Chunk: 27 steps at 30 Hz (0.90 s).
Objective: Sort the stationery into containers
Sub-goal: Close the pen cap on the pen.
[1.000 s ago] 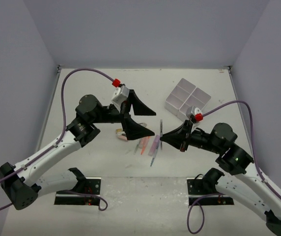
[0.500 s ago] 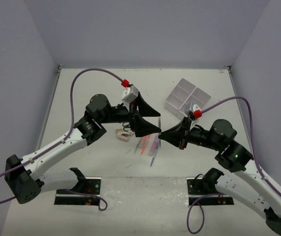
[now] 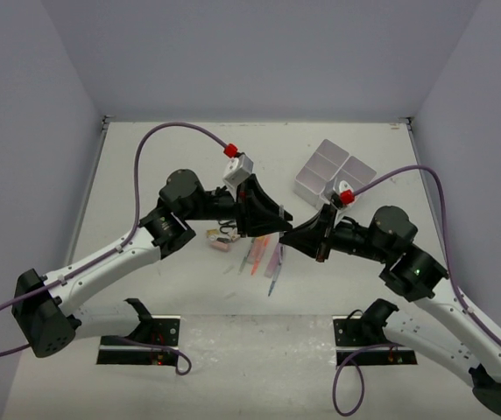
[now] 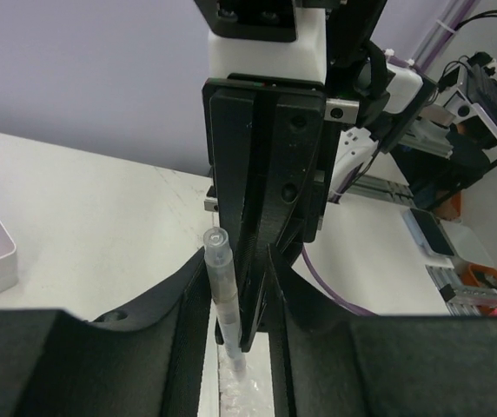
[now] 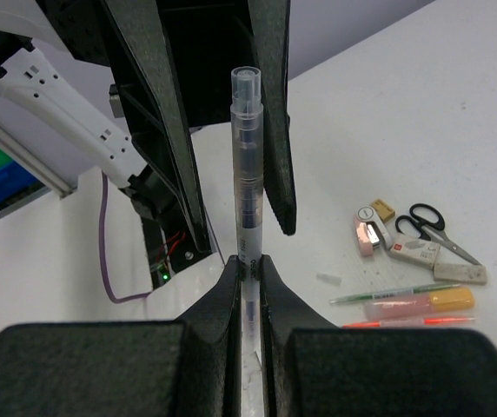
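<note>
My right gripper [image 5: 248, 265] is shut on a thin grey pen [image 5: 247, 156] and holds it in the air over the middle of the table. The left gripper [image 4: 238, 261] faces it with its jaws narrowed around the pen's [image 4: 221, 287] free end. One finger touches the pen and a small gap shows on the other side. In the top view the two grippers [image 3: 268, 219] [image 3: 290, 238] meet tip to tip. The white four-compartment container [image 3: 334, 175] stands at the back right. More stationery lies below: scissors [image 5: 431, 226], erasers [image 5: 418, 252], markers [image 5: 418, 302].
A thin green pen [image 5: 387, 294] and a small pink item [image 5: 368, 233] lie among the loose stationery [image 3: 264, 258] under the grippers. Purple cables arch over both arms. Walls close the table at the back and sides.
The left arm has swung right to meet the right gripper, and its jaws have narrowed from wide open to just around the pen. The right arm has shifted slightly left with the pen.
</note>
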Each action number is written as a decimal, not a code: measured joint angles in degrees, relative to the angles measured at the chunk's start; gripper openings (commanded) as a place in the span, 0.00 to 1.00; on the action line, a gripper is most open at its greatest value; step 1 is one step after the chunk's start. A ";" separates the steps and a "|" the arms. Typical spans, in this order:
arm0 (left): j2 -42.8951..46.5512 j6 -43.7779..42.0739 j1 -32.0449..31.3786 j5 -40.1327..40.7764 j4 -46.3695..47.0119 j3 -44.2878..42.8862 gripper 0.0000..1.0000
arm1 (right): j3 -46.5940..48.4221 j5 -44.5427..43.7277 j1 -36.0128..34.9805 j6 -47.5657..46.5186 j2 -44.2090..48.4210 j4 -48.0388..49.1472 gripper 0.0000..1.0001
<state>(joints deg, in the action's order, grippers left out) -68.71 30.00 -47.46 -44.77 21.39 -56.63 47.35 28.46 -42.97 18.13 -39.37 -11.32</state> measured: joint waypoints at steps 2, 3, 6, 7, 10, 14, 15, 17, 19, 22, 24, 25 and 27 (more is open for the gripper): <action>-0.24 0.04 -0.15 -0.05 -0.05 0.20 0.16 | 0.25 -0.02 0.09 0.00 0.00 0.05 0.00; -0.30 0.07 -0.19 -0.11 -0.07 0.27 0.15 | 0.38 -0.06 0.07 0.00 0.00 0.10 0.00; -0.30 0.29 -0.20 -0.17 0.08 0.28 0.00 | 0.69 -0.07 0.07 -0.02 0.00 0.15 0.00; -0.30 0.40 -0.20 -0.18 0.16 0.28 0.00 | 0.73 -0.16 0.07 -0.02 -0.01 0.12 0.00; -0.28 0.44 -0.20 0.02 0.04 0.28 0.00 | 0.75 -0.30 0.07 -0.04 -0.28 0.12 0.00; -0.17 0.41 -0.20 0.66 -0.28 0.28 0.00 | 0.77 -0.32 0.07 -0.11 -0.52 0.14 0.29; -0.02 0.37 -0.20 1.02 -0.56 0.28 0.00 | 0.77 -0.27 0.07 -0.10 -0.69 0.28 0.44; 0.45 0.27 -0.20 1.53 -0.96 0.25 0.00 | 0.77 0.12 0.08 -0.39 -1.39 0.65 0.52; 1.03 0.18 -0.24 1.61 -1.01 0.25 0.00 | 0.77 1.30 0.16 -0.37 -2.44 1.14 0.54; 2.02 0.22 -0.27 1.57 -0.79 0.25 0.00 | 0.77 3.57 0.18 -0.06 -4.62 2.57 0.46; 2.35 0.26 -0.35 1.54 -0.23 0.23 0.00 | 0.77 5.00 0.18 0.35 -6.07 3.97 0.34; 2.41 0.14 -0.43 1.62 -0.02 0.19 0.00 | 0.77 5.79 0.18 0.55 -6.70 4.64 0.29; 2.41 -0.07 -0.57 1.87 0.08 0.12 0.00 | 0.77 7.81 0.14 1.05 -7.43 6.27 0.14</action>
<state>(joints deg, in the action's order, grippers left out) -66.30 29.93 -48.03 -42.90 21.47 -56.51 48.12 36.27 -42.83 19.18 -46.80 -5.05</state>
